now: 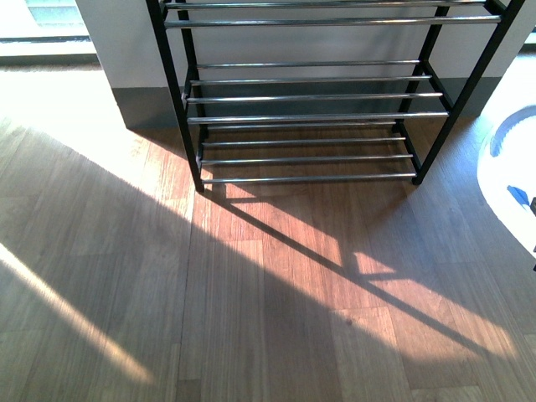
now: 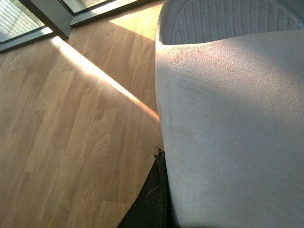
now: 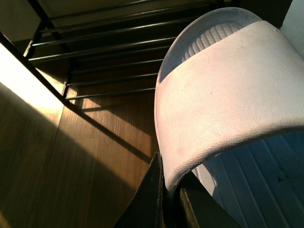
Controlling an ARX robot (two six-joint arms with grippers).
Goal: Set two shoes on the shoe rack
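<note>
Pale slide fills the left wrist view

Its pebbled strap dominates, the ridged footbed showing beyond. A dark gripper finger presses against the strap's edge. Beneath lies the wooden floor, crossed by a sunlit stripe, with a window frame beyond.

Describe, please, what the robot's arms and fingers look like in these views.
Little shows. In each wrist view only dark, flat, near-black fingers appear at the bottom edge: the left with a frayed edge, the right wedge-shaped. No cables, markings or arms are visible.
</note>
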